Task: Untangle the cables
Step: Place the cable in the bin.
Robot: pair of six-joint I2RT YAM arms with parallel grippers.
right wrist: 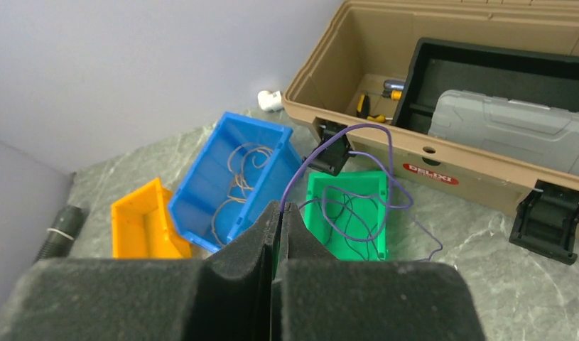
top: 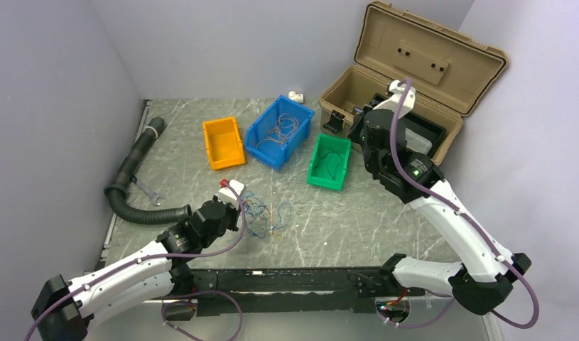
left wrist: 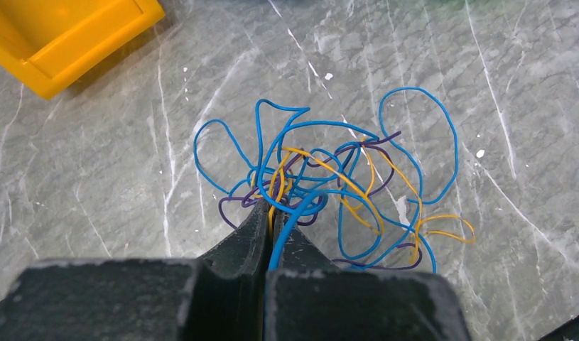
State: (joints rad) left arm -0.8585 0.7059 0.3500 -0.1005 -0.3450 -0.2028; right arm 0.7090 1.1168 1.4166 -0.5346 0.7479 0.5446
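Two grips: left pincer nips cables, right pincer purple strand.

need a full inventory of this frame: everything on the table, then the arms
tangle: 1, blue/yellow/purple wires, on table at left arm
purple wire: 1, purple, hanging from right arm
orange bin: 1, orange, back left, looks empty
blue bin: 1, blue, back middle
tan wires: several, tan, in blue bin
green bin: 1, green, right of blue bin
dark wires: a few, dark, in green bin
toolbox: 1, tan, open, back right
tray: 1, black, in toolbox
case: 1, grey, on tray
hose: 1, black, left edge
wrench: 1, silver, beside hose
fitting: 1, white, behind blue bin
table: 1, grey marble
left fingers: black, shut on tangle
right fingers: black, shut on purple wire
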